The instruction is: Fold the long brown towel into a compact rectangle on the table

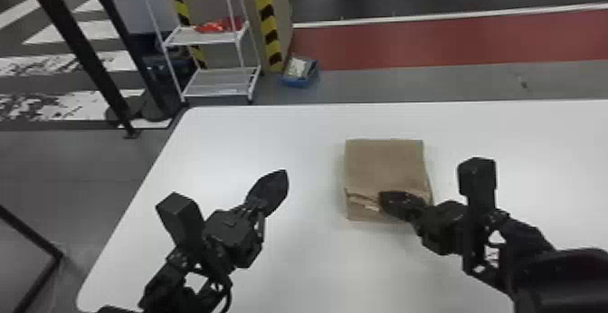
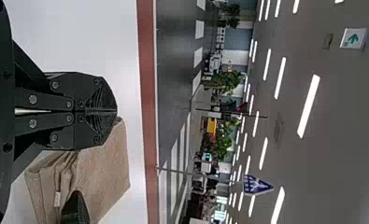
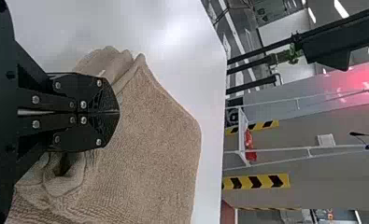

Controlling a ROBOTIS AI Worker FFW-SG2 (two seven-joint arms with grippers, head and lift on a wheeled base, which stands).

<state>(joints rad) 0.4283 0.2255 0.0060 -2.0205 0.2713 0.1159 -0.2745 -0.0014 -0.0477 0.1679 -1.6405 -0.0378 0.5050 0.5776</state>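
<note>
A brown towel (image 1: 384, 163) lies flat on a white table (image 1: 534, 135), folded into a thick, nearly square bundle, set in from the far edge and well apart from the far left corner. Its top is mostly smooth, its far side roughly parallel to the table's far edge. Stacked, rumpled layers show along the near side, where a small pale tag (image 1: 372, 207) pokes out.

Left arm (image 1: 190, 262): slants over the worktop (image 1: 271, 126) near its near left corner
Left end effector (image 1: 283, 173): aimed at the far edge, angled rightward; fingers (image 2: 88, 88) together
Right arm (image 1: 529, 239): slants in from the near right
Right end effector (image 1: 382, 195): aimed toward the left edge; fingers (image 3: 88, 133) together
</note>
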